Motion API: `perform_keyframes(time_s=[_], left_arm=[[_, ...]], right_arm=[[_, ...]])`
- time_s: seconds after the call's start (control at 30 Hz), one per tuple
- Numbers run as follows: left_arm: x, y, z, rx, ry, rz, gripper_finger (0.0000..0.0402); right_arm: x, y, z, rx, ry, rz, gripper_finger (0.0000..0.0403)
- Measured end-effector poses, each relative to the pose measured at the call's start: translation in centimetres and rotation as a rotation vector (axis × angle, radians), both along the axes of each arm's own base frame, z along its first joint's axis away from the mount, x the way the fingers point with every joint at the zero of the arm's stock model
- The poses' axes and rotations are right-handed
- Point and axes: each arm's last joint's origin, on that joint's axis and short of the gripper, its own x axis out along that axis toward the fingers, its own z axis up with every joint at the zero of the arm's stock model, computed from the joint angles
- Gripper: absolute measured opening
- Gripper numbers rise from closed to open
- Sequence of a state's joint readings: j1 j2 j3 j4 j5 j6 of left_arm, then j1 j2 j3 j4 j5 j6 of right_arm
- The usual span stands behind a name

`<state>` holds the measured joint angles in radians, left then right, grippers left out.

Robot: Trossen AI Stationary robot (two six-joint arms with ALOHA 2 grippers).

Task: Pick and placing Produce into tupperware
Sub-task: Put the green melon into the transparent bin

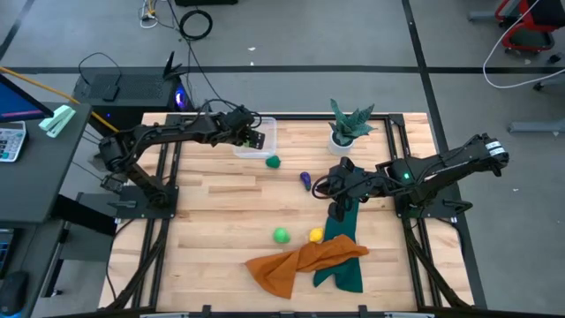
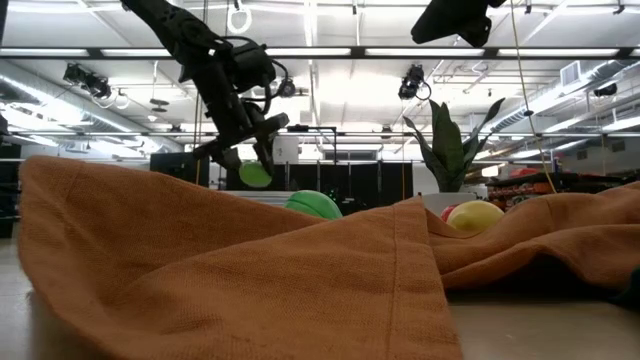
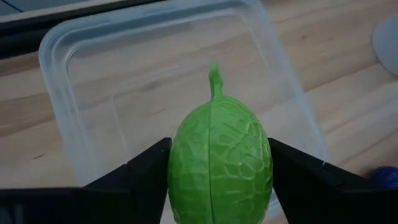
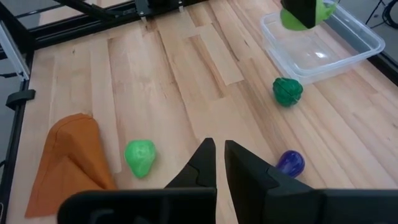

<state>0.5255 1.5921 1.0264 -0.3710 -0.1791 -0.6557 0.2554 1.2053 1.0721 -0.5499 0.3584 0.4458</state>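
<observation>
A light green produce piece (image 3: pixel 221 165), egg-shaped with a veined skin and a small stem, is gripped between the two fingers of the left pincer (image 1: pixel 254 138). It is held in the air directly over the clear tupperware (image 3: pixel 99 68), which sits on the counter (image 1: pixel 221 212) at its far edge, left of the middle. No produce is seen inside the container in the left wrist view.

A dark green piece (image 1: pixel 273 162) lies on the counter just beside the tupperware, on its near right side. A purple piece (image 1: pixel 305 180) lies a little farther right, close to the right pincer (image 1: pixel 337 211). A second light green piece (image 1: pixel 281 235) and a yellow piece (image 1: pixel 315 234) rest near each other toward the front of the counter, the yellow one touching an orange cloth (image 1: pixel 296 262). A sliver of red (image 2: pixel 446 213) is glimpsed beside the yellow piece in the low view.

The right pincer is held high over the middle right of the counter, above a dark green cloth (image 1: pixel 340 261). Its fingers are nearly closed, with only a narrow gap between them, and nothing is held.

A spiky potted plant (image 1: pixel 347 124) stands at the far edge, right of the tupperware.
</observation>
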Motion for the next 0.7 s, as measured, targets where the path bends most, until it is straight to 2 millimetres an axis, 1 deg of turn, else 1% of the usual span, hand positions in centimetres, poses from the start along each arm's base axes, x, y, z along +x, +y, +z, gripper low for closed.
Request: perform_keyframes(time_s=[0.1, 0.33, 0.57, 0.7], left_arm=[[0.1, 0.1, -0.4, 0.004, 0.019, -0.005, 0.026], [0.5, 0.3, -1.2, 0.01, 0.042, -0.006, 0.0247], [0.7, 0.6, -2.7, -0.015, 0.09, -0.006, 0.0262], [0.9, 0.7, -3.5, -0.027, 0.11, -0.006, 0.0259]], right_arm=[[0.0, 0.0, 0.0, -0.001, -0.001, -0.003, 0.0005], [0.0, 0.0, 0.0, 0.001, -0.002, -0.004, 0.0005], [0.1, 0.0, 0.0, 0.004, -0.009, -0.007, 0.0005], [0.1, 0.0, 0.0, 0.005, -0.009, -0.008, 0.0005]])
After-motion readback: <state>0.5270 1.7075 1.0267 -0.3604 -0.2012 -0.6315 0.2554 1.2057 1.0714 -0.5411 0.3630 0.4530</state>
